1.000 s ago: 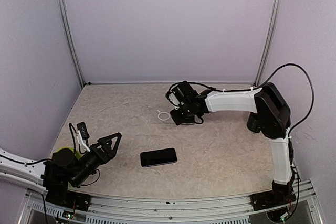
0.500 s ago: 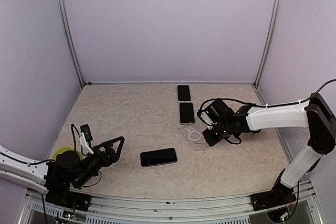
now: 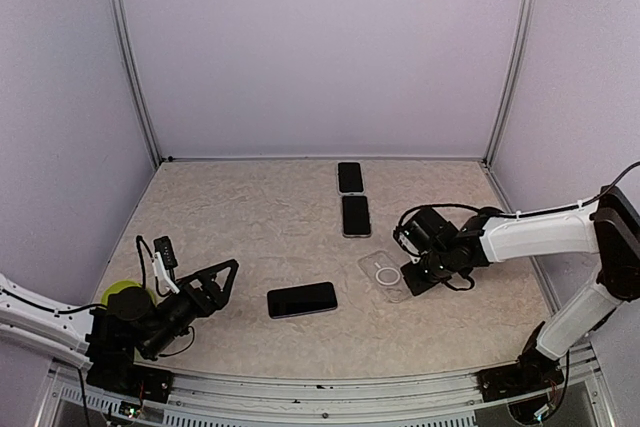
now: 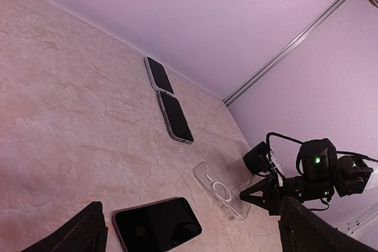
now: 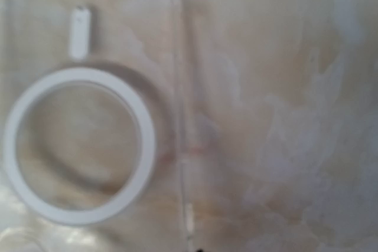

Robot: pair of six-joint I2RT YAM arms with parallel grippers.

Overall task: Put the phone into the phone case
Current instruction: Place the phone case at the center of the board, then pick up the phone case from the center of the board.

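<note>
The phone [image 3: 301, 299] lies face up with a dark screen at the front middle of the table; the left wrist view shows its reddish edge [image 4: 155, 225]. The clear phone case [image 3: 383, 274] with a white ring lies to its right, also seen from the left wrist [image 4: 223, 190]. My right gripper [image 3: 412, 285] is shut on the case's right edge, low over the table. The right wrist view shows the case's ring [image 5: 80, 146] close up on the left; its fingers do not show. My left gripper [image 3: 215, 282] stands open left of the phone, nothing between its fingers [image 4: 189, 205].
Two other dark phones lie end to end at the back middle: one [image 3: 350, 177] near the back wall, one [image 3: 356, 215] in front of it. Walls close the table on three sides. A yellow-green round thing lies on the table under the left arm.
My right arm has swung right and toward the front, carrying the case with it from the table's middle. The two back phones came into view. The left gripper has hardly moved.
</note>
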